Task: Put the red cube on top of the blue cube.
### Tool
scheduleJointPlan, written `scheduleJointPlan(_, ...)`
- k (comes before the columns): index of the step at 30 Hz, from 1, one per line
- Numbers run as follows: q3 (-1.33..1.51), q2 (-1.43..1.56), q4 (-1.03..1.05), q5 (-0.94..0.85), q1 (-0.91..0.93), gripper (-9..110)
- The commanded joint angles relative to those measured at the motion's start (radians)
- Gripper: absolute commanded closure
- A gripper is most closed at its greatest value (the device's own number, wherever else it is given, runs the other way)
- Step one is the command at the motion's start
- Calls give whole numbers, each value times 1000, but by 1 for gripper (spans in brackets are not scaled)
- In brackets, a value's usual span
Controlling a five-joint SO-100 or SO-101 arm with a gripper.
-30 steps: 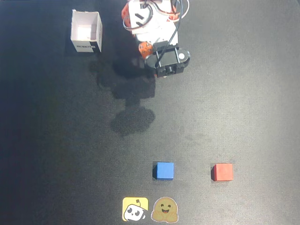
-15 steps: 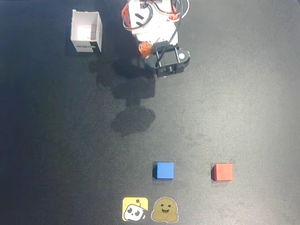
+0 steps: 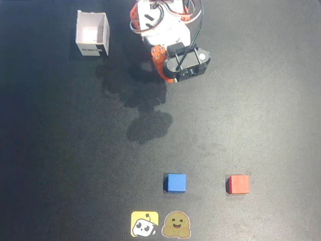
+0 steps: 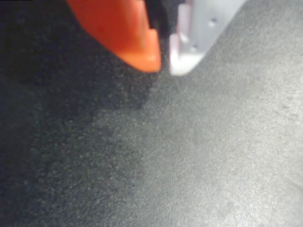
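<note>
One small matte red cube sat on the dark, finely textured worktop at the lower right of the overhead view, and one small matte blue cube of the same size sat to its left, lower centre, the two well apart and level with each other. Neither was stacked on anything. Just below the blue cube lay two flat stickers: one yellow square with a cartoon face and one brown smiling blob, side by side. One white open-topped cardboard box stood at the upper left. The single white-and-orange arm occupied the top centre, its jaws far from both cubes. In the wrist view the jaws came in from the top edge, one orange finger and one white finger, their tips nearly together with only a thin gap and nothing between them, above bare worktop.
</note>
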Motion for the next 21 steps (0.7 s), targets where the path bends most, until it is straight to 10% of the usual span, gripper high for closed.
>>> scheduleJointPlan(1,-5,11,-2,46,0,101)
scheduleJointPlan(21,-201,-284,-87,160,-8,101)
